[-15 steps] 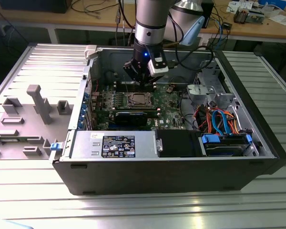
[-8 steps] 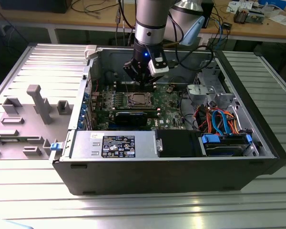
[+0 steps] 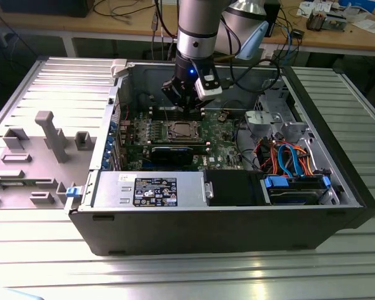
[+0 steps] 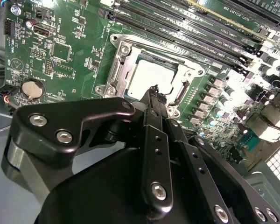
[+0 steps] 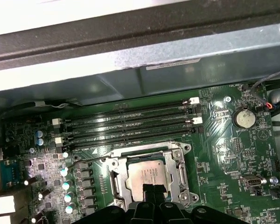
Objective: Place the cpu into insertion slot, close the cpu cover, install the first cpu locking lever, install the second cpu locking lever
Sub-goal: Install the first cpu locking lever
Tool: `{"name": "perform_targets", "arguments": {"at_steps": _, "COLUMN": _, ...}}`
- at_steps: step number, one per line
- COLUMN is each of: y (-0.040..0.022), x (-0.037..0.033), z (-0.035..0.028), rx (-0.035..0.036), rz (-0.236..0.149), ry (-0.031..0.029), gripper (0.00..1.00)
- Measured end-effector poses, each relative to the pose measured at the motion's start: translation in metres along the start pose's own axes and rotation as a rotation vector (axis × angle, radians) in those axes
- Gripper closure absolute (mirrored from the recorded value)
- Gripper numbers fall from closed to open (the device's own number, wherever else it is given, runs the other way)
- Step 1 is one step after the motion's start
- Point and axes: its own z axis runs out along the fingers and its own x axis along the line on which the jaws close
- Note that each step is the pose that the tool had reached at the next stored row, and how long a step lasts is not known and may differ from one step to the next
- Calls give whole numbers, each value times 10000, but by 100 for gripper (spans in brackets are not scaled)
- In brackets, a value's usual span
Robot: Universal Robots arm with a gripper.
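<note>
Here your one arm [image 3: 197, 31] stands upright over the open computer case [image 3: 225, 228], and its one gripper [image 3: 186, 111] points down, just above the socket. In both wrist views the fingertips are pressed together, with nothing between them. One cpu [image 5: 147, 171] lies in the insertion slot [image 4: 154, 58], with one cpu cover [image 5: 176, 164] flat around it.

Table [image 3: 175, 275]: ribbed silvery metal slats across the whole scene.
On it, centre: open black computer case [image 3: 225, 228], lying on its side with its open face up.
On it, at the exterior view's left, just beside the case: flat grey moulded piece [image 3: 25, 169] with raised blocks.
</note>
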Motion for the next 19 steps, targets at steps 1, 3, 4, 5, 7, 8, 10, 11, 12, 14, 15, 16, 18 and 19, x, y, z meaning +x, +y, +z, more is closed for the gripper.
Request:
{"name": "perform_targets", "arguments": {"at_steps": 1, "y": 0, "x": 0, "z": 0, "rx": 1, "rz": -30, "ry": 0, "gripper": 89}}
{"name": "perform_targets", "arguments": {"at_steps": 3, "y": 0, "x": 0, "z": 0, "rx": 3, "rz": -84, "ry": -1, "gripper": 89}}
{"name": "perform_targets", "arguments": {"at_steps": 4, "y": 0, "x": 0, "z": 0, "rx": 5, "rz": -114, "ry": -1, "gripper": 89}}
{"name": "perform_targets", "arguments": {"at_steps": 5, "y": 0, "x": 0, "z": 0, "rx": 5, "rz": -131, "ry": -1, "gripper": 89}}
{"name": "perform_targets", "arguments": {"at_steps": 7, "y": 0, "x": 0, "z": 0, "rx": 7, "rz": -172, "ry": -1, "gripper": 89}}
{"name": "perform_targets", "arguments": {"at_steps": 8, "y": 0, "x": 0, "z": 0, "rx": 7, "rz": -186, "ry": -1, "gripper": 89}}
{"name": "perform_targets", "arguments": {"at_steps": 10, "y": 0, "x": 0, "z": 0, "rx": 10, "rz": -243, "ry": -1, "gripper": 89}}
{"name": "perform_targets", "arguments": {"at_steps": 11, "y": 0, "x": 0, "z": 0, "rx": 11, "rz": -258, "ry": -1, "gripper": 89}}
{"name": "perform_targets", "arguments": {"at_steps": 12, "y": 0, "x": 0, "z": 0, "rx": 11, "rz": -281, "ry": -1, "gripper": 89}}
{"name": "perform_targets", "arguments": {"at_steps": 14, "y": 0, "x": 0, "z": 0, "rx": 13, "rz": -326, "ry": -2, "gripper": 89}}
{"name": "perform_targets", "arguments": {"at_steps": 15, "y": 0, "x": 0, "z": 0, "rx": 14, "rz": -341, "ry": -2, "gripper": 89}}
{"name": "perform_targets", "arguments": {"at_steps": 16, "y": 0, "x": 0, "z": 0, "rx": 15, "rz": -365, "ry": -2, "gripper": 89}}
{"name": "perform_targets", "arguments": {"at_steps": 18, "y": 0, "x": 0, "z": 0, "rx": 16, "rz": -395, "ry": -2, "gripper": 89}}
{"name": "perform_targets", "arguments": {"at_steps": 19, "y": 0, "x": 0, "z": 0, "rx": 18, "rz": -419, "ry": -2, "gripper": 89}}
